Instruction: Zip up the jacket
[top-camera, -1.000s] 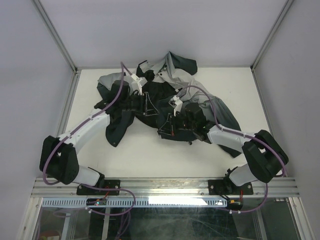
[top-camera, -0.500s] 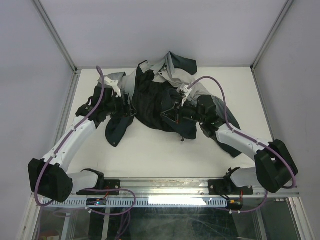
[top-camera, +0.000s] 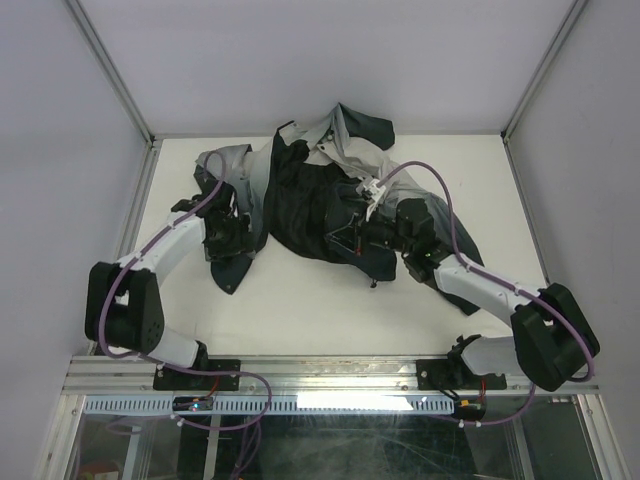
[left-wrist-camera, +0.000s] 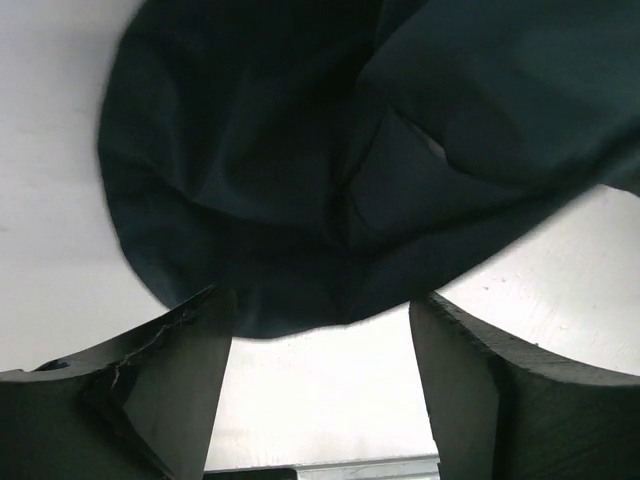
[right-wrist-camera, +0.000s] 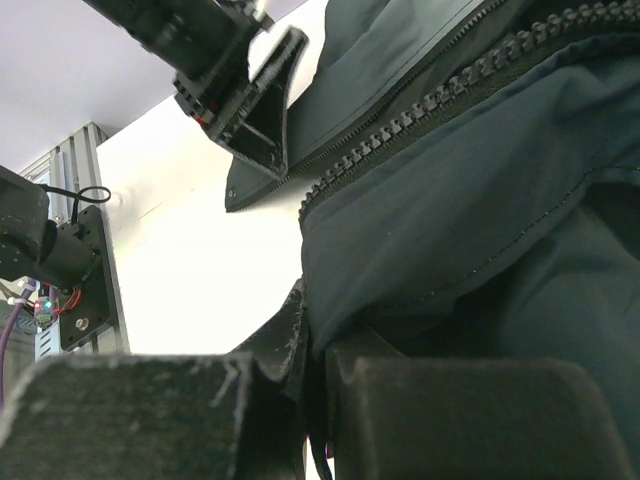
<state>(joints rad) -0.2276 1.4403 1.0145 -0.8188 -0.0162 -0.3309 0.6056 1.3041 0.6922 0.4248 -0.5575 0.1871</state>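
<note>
The jacket (top-camera: 310, 190) lies crumpled at the back middle of the white table (top-camera: 300, 300), dark front up, with grey parts at the hood and sleeves. My left gripper (top-camera: 248, 236) hovers at its left sleeve, open. In the left wrist view its gripper (left-wrist-camera: 320, 330) holds nothing, and dark fabric (left-wrist-camera: 300, 170) hangs just past the tips. My right gripper (top-camera: 342, 240) is at the jacket's lower front. In the right wrist view this gripper (right-wrist-camera: 315, 335) is shut on a fold of the jacket (right-wrist-camera: 450, 230) beside the zipper teeth (right-wrist-camera: 430, 110).
White walls and metal frame posts (top-camera: 135, 110) enclose the table on three sides. A metal rail (top-camera: 320, 375) with both arm bases runs along the near edge. Purple cables (top-camera: 430, 185) loop over each arm.
My left gripper has let go of the jacket, opened, and drawn back to the left. The dark front has spread out, and my right gripper has shifted slightly up while keeping its grip.
</note>
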